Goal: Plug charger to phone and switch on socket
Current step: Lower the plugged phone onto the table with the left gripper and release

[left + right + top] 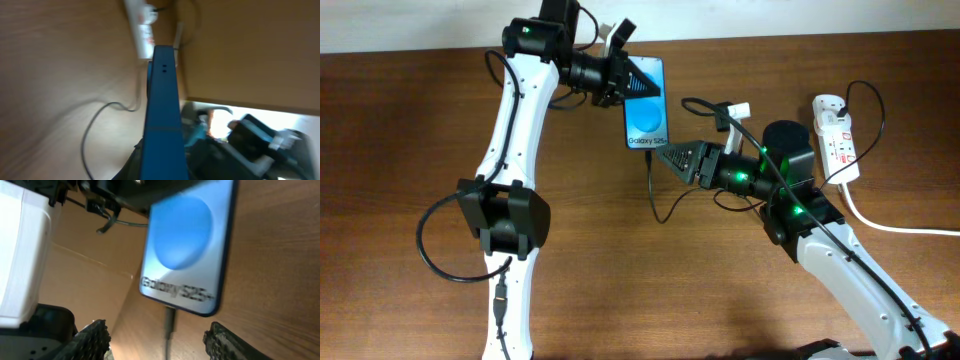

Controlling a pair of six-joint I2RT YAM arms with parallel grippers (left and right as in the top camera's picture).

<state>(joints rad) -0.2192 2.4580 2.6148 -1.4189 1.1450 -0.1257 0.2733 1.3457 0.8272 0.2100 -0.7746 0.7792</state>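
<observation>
The phone (648, 108) is held above the table with its blue-and-white screen up and "Galaxy S25+" at its near end. My left gripper (625, 78) is shut on its far end. In the left wrist view the phone's blue edge (162, 100) runs out from between the fingers. The charger (653, 190), a thin black cable, has its plug tip (170, 316) in the phone's near edge (190, 245). My right gripper (160, 342) is open, a finger on each side of the plug and touching nothing; it also shows in the overhead view (672, 158). The socket (835, 135) lies at the right.
The socket's thick white cord (890, 222) runs off to the right edge. A black cable (868, 110) loops over the socket. The socket also shows in the left wrist view (142, 27). The left arm's elbow (505, 215) stands at the left.
</observation>
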